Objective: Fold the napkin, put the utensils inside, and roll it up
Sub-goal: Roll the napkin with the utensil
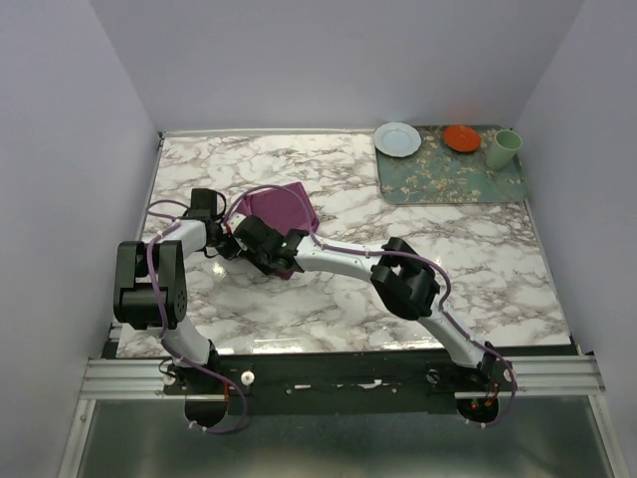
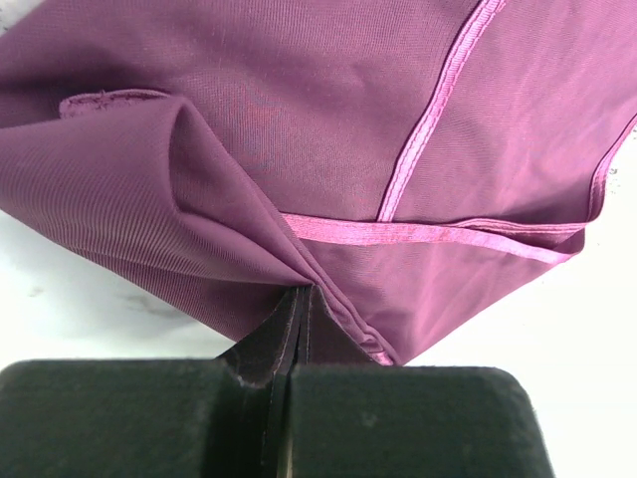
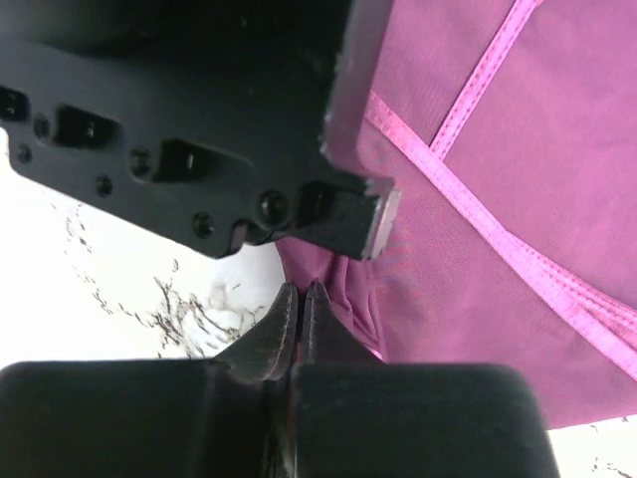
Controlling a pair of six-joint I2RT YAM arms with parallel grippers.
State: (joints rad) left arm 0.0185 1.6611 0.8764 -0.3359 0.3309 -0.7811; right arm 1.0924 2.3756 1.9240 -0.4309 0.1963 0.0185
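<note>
Leftmost, pinches a bunched fold of the napkin [image 1: 284, 207] with the left gripper [image 2: 299, 299], jaws pressed flat together on the plum cloth at its near edge. Stands that fold up as a soft ridge, seen close in the left wrist view, with pink hemmed borders crossing the fabric behind it and one corner ending just right of the jaws. Has the napkin mostly flat on the marble table [image 1: 448, 269], left of centre and toward the back, partly hidden under both wrists in the top view. Just to the right, holds the right gripper [image 3: 299, 296] closed as well, tips together at the napkin's edge, close under the black body of the left gripper. Cannot tell of any cloth caught between those right-hand tips. Shows more plum fabric and a pink hem spreading off to the right of them. Stretches the right arm slantwise across the table from its base at the near right corner. Farther right, at the back corner, well apart from the napkin: a green floral mat [image 1: 448, 181] bearing a pale blue plate [image 1: 397, 138], an orange bowl [image 1: 461, 137] and a light green cup [image 1: 503, 149].
</note>
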